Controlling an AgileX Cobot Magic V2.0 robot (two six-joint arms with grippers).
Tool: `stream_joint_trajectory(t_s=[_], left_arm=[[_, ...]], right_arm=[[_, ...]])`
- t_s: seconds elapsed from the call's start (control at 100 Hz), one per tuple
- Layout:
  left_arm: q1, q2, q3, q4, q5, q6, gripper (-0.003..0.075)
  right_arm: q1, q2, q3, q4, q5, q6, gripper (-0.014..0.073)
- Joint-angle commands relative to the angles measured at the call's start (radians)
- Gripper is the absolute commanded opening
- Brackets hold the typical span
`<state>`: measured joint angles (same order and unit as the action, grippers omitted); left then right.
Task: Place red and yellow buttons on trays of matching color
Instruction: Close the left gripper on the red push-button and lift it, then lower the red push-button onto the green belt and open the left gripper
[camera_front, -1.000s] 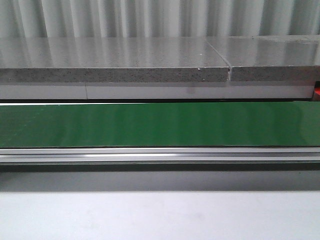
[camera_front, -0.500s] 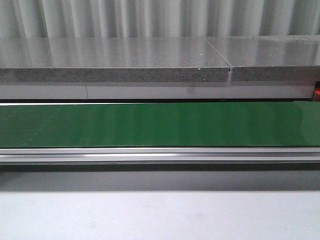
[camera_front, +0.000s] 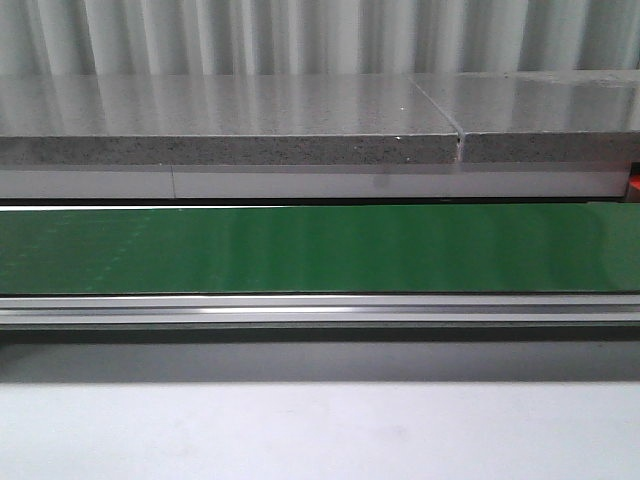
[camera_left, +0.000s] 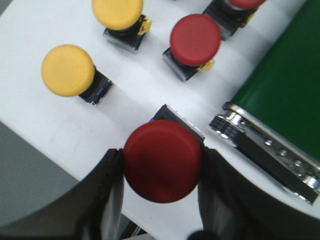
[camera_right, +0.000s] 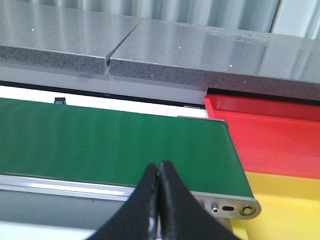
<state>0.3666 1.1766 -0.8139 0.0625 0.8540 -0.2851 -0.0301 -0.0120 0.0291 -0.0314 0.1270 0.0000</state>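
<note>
In the left wrist view, my left gripper (camera_left: 160, 154) is shut on a red button (camera_left: 162, 162); its black fingers (camera_left: 112, 180) press both sides of the mushroom cap. A second red button (camera_left: 195, 39) and part of a third (camera_left: 245, 3) stand beyond it. Two yellow buttons (camera_left: 67, 70) (camera_left: 117, 11) stand on the same white surface (camera_left: 30, 30). In the right wrist view, my right gripper (camera_right: 159, 167) is shut and empty over the near rail of the green belt (camera_right: 100, 140). The red tray (camera_right: 270, 135) and yellow tray (camera_right: 285, 205) lie past the belt's end. The front view shows no gripper or button.
The green conveyor belt (camera_front: 320, 250) runs across the front view, with a metal rail (camera_front: 320, 310) along its near side and a grey stone ledge (camera_front: 250, 120) behind. The belt's roller end (camera_left: 235, 125) lies close beside the held button.
</note>
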Motion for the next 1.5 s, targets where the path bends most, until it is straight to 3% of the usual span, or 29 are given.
stream_joint_trajectory(t_s=[0.0,0.26,0.54,1.05,1.12,1.19,1.38,1.49], left_arm=[[-0.038,-0.055,-0.072,-0.005,0.005,0.042,-0.0020],[-0.156,-0.015,-0.248,-0.005,0.076,0.118,-0.0020],[-0.274,0.163,-0.388,-0.005,0.147,0.175,-0.0020],[-0.290,0.380,-0.461,-0.020,0.165,0.196,-0.0011],[-0.290,0.380,-0.461,-0.029,0.167,0.200,0.0043],[-0.290,0.380,-0.461,-0.034,0.172,0.221,0.0144],[-0.290,0.380,-0.461,-0.069,0.182,0.254,0.0514],[-0.301,0.371,-0.465,-0.073,0.187,0.254,0.0590]], right_arm=[[0.000,-0.012,-0.007,-0.011,-0.082,0.000,-0.0071],[0.000,-0.012,-0.007,-0.011,-0.082,0.000,-0.0071],[0.000,-0.012,-0.007,-0.011,-0.082,0.000,-0.0071],[0.000,-0.012,-0.007,-0.011,-0.082,0.000,-0.0071],[0.000,-0.012,-0.007,-0.011,-0.082,0.000,-0.0071],[0.000,-0.012,-0.007,-0.011,-0.082,0.000,-0.0071],[0.000,-0.012,-0.007,-0.011,-0.082,0.000,-0.0071],[0.000,-0.012,-0.007,-0.011,-0.082,0.000,-0.0071]])
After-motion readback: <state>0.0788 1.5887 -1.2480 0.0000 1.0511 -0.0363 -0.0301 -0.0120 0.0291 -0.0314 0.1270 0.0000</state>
